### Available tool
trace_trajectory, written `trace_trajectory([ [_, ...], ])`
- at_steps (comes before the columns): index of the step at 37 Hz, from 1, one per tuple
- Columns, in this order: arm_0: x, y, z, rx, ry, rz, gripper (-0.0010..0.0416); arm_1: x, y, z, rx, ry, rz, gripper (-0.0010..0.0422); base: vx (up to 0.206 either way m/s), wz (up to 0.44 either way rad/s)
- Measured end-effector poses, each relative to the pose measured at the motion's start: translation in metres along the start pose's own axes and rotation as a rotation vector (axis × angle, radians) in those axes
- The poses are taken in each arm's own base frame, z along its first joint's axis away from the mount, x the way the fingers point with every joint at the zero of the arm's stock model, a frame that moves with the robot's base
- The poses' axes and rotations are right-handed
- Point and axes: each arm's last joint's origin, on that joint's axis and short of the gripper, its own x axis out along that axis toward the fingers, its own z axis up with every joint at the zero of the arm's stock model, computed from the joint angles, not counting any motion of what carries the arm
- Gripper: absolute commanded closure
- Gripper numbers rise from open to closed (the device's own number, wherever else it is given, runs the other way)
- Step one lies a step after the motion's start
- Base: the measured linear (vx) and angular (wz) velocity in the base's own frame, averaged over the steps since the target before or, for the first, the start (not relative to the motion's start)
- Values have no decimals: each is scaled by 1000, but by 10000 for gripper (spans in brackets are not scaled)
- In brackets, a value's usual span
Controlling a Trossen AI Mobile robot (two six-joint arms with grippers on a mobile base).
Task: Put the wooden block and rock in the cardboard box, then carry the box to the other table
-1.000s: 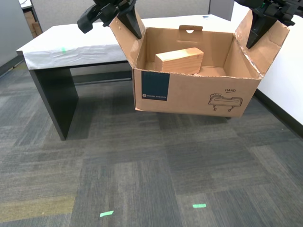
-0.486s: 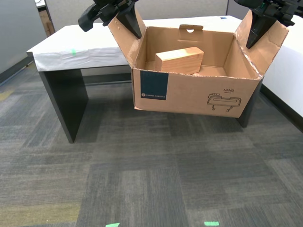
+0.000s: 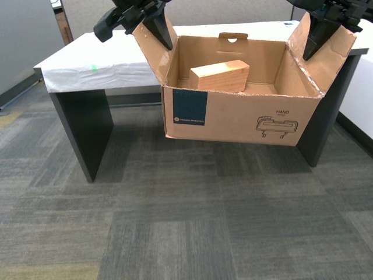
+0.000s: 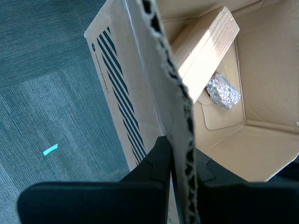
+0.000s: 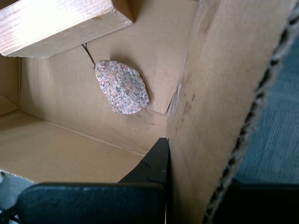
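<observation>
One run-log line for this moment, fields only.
phase: carry | cardboard box: airborne, held by side flaps | wooden block, rock: inside | first claw, second claw: clamped on flaps

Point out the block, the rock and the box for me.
block (image 3: 220,76), exterior view, its front face
rock (image 5: 121,87), first wrist view, its speckled top
box (image 3: 233,116), exterior view, its printed front wall
</observation>
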Motion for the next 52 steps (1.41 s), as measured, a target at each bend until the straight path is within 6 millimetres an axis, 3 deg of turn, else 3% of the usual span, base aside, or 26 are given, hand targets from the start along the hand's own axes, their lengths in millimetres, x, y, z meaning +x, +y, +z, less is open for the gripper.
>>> trace_trajectory([
  [52,0,1,0,-13,1,0,406,1,-2,-2,19,-11,-5,413,184,-1],
])
